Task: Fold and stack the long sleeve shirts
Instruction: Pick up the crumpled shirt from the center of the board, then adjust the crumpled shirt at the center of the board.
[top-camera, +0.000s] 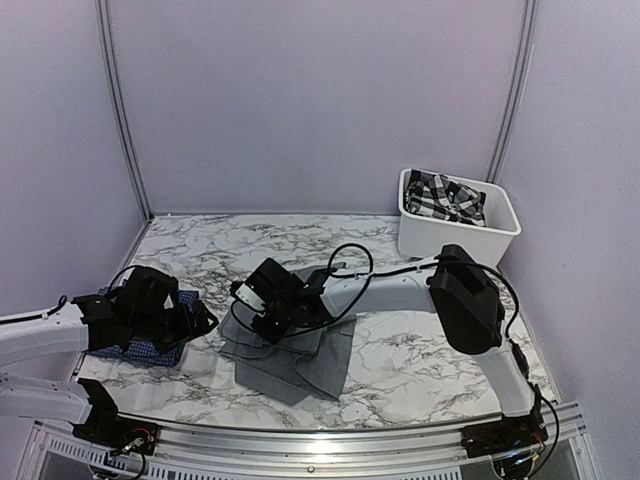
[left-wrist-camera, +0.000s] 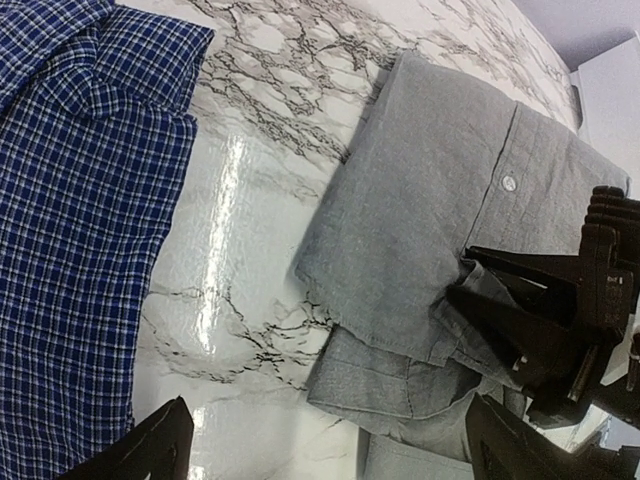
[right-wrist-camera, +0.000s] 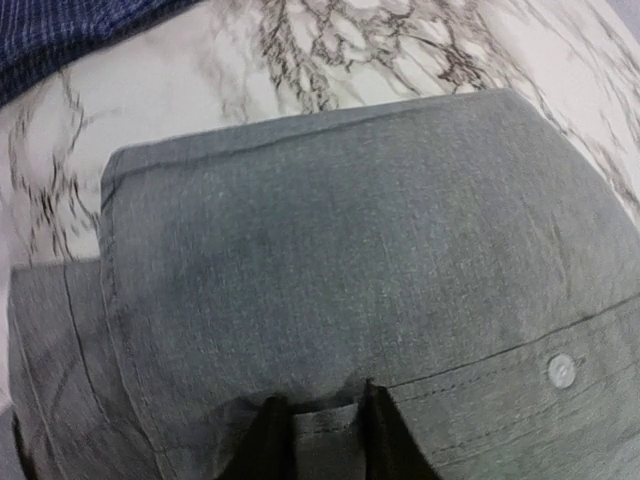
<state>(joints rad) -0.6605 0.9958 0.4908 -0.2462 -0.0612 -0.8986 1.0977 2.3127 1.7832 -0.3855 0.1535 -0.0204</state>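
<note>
Two shirts lie on the marble table (top-camera: 430, 360), well apart from each other. The grey shirt (top-camera: 300, 365) is in the middle of the table, a little toward the near edge. It is folded in several layers, and the layers do not lie exactly one over the other. The dark blue checked shirt (top-camera: 150, 347) is at the left side, near the left arm.

The right arm reaches across from the right to the middle. The right gripper (right-wrist-camera: 320, 425) is clamped on the grey shirt: its two fingers (right-wrist-camera: 270, 440) stand close together with a small ridge of grey cloth pinched between them. This place is at the edge of the upper layer, and a white button (right-wrist-camera: 561, 370) sits on a stitched band just to the right of it.

The left gripper (left-wrist-camera: 335, 455) has its jaws wide apart and holds nothing. In the top view it is over the right edge of the blue shirt. In its own wrist view, bare table and the left border of the grey shirt are between its fingers.

At the far right corner stands a white bin (top-camera: 450, 242), and inside it lies a black and white checked cloth (top-camera: 445, 197).
</note>
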